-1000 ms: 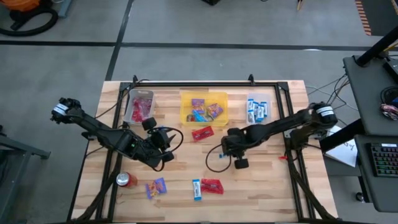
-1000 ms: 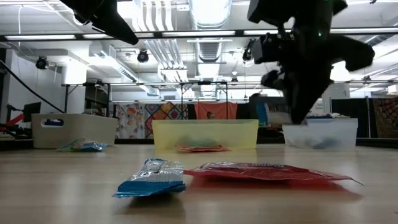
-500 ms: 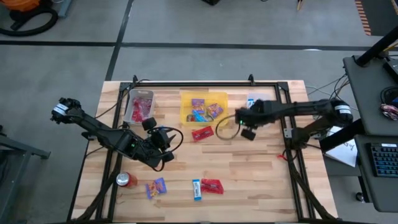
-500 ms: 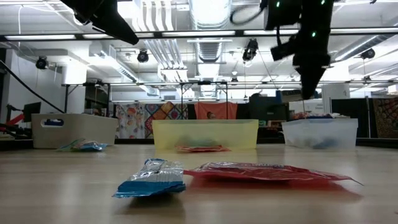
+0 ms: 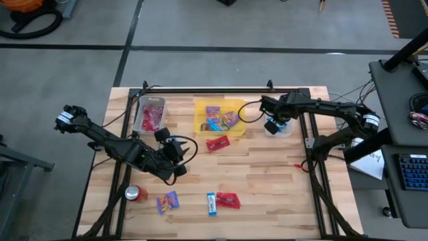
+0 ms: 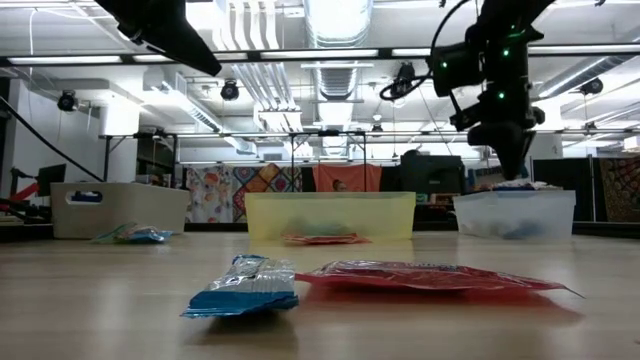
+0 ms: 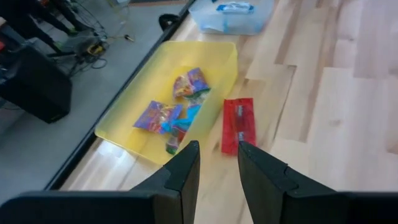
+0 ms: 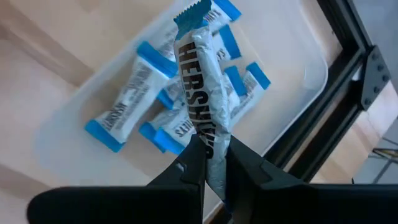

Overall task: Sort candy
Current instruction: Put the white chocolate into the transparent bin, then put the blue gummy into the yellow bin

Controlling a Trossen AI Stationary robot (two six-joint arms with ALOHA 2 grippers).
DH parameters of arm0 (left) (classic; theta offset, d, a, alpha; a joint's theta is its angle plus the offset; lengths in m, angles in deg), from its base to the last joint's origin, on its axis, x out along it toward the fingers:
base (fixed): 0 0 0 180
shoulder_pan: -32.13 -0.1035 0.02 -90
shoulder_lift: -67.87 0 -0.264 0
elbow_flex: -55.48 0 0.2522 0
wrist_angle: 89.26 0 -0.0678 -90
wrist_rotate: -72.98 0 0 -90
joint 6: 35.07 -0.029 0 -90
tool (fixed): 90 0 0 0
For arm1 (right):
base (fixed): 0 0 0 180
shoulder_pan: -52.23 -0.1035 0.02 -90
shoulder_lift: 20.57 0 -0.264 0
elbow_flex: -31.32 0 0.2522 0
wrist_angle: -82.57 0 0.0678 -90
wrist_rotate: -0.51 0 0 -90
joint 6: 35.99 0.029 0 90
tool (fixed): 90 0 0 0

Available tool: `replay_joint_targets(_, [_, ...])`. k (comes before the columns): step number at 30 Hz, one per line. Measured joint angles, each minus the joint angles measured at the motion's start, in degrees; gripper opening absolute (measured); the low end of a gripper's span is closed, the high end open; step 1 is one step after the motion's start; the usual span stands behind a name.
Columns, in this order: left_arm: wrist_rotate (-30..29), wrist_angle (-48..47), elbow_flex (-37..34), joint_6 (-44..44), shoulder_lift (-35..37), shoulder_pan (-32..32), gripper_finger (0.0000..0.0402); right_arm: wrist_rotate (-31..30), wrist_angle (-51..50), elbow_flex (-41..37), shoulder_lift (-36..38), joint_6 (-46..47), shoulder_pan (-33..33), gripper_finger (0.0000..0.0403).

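Nearest the front edge of the table (image 5: 267, 201), a purple packet (image 5: 167, 201), a blue-and-white bar (image 5: 211, 203) and a red packet (image 5: 228, 199) lie loose beside a red soda can (image 5: 136, 193), all unsorted. A little farther in, the left gripper (image 5: 179, 158) hangs over the middle of the table exactly where it was a second ago, its fingers (image 7: 183, 177) slightly parted and empty; its wrist camera looks toward another red packet (image 7: 238, 124) lying just outside the yellow bin (image 7: 214, 71). At the far side, the change is with the right gripper (image 5: 273, 124): a second ago it was over the table's middle, and it has since swung out to hover above the clear bin (image 8: 298, 68) at the far right corner. Its fingers are clamped on a blue-and-white bar (image 8: 202, 93), which hangs directly over the matching bars (image 8: 130, 102) already in that bin. I judge this piece is carried to its place and only the release remains; the red bin (image 5: 151, 114) and the loose packets wait for later rounds.
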Motion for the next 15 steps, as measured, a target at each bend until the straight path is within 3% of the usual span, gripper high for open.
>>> replay_joint_targets(4, [1.08,0.00,0.00,-0.12,0.00,0.00,0.0094,0.00,0.92,-0.89,-0.50,0.00,1.28,0.0046])
replay_joint_targets(9, [1.28,-0.01,0.00,-0.42,0.00,-0.15,0.0094,0.17,1.56,-1.06,-0.90,0.02,1.33,0.0089])
replay_joint_targets(15, [7.56,0.15,0.73,0.48,0.00,-1.89,0.0094,0.13,2.00,-0.83,0.07,1.07,1.31,0.0136])
